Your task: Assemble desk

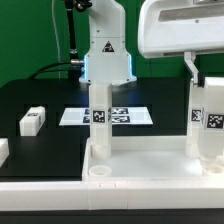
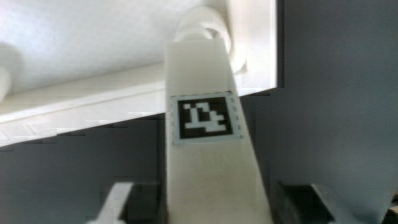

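Observation:
The desk top slab (image 1: 140,168) lies at the front of the black table with its raised rim up. One square white leg (image 1: 99,118) with a tag stands upright in its corner on the exterior view's left. My gripper (image 1: 207,82) is shut on a second tagged leg (image 1: 210,122), which it holds upright at the slab's corner on the exterior view's right. In the wrist view this leg (image 2: 206,120) runs from between my fingers (image 2: 125,205) out to the slab's corner (image 2: 210,35). Whether its far end sits in the socket is hidden.
A loose leg (image 1: 33,121) lies on the table at the exterior view's left, and another white part (image 1: 3,152) shows at the left edge. The marker board (image 1: 125,116) lies behind the slab, before the robot's base (image 1: 106,55).

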`<state>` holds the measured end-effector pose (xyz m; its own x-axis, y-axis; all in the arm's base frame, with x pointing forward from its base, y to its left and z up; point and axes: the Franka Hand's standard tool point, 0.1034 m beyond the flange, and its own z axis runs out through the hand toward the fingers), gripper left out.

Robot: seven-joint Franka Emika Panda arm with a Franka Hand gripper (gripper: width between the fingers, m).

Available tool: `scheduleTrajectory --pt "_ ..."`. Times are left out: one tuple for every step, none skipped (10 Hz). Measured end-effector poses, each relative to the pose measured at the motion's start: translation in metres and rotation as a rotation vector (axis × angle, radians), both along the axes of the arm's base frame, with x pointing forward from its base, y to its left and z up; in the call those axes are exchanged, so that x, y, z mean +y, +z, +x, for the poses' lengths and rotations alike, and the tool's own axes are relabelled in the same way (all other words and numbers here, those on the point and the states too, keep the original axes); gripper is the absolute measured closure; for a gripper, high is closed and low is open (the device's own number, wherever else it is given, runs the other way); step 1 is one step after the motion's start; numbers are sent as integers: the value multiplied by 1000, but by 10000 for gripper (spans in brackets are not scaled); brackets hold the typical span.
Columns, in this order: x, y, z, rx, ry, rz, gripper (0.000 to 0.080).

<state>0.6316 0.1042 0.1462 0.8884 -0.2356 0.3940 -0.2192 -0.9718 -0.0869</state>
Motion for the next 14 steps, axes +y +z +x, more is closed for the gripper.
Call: scheduleTrajectory --pt "1 -1 2 0 1 -1 509" --pt "2 -1 4 -1 3 -2 509" --pt "3 -2 6 -3 5 -3 509" --pt "4 -3 6 -3 6 -4 509" --pt "4 -6 5 1 7 -6 509" --pt "6 -8 4 4 10 -7 509" --pt "8 -10 3 8 13 -8 509" --pt "9 -14 2 13 15 -10 509" --pt "10 -18 1 16 17 -12 509" --pt "12 -19 2 -7 21 -11 508" --pt "12 -19 1 -35 24 -12 508" --pt "11 -19 0 -58 27 -12 508" --pt "10 -19 -2 -69 30 -12 508" --pt "10 -19 -3 -68 30 -12 508"
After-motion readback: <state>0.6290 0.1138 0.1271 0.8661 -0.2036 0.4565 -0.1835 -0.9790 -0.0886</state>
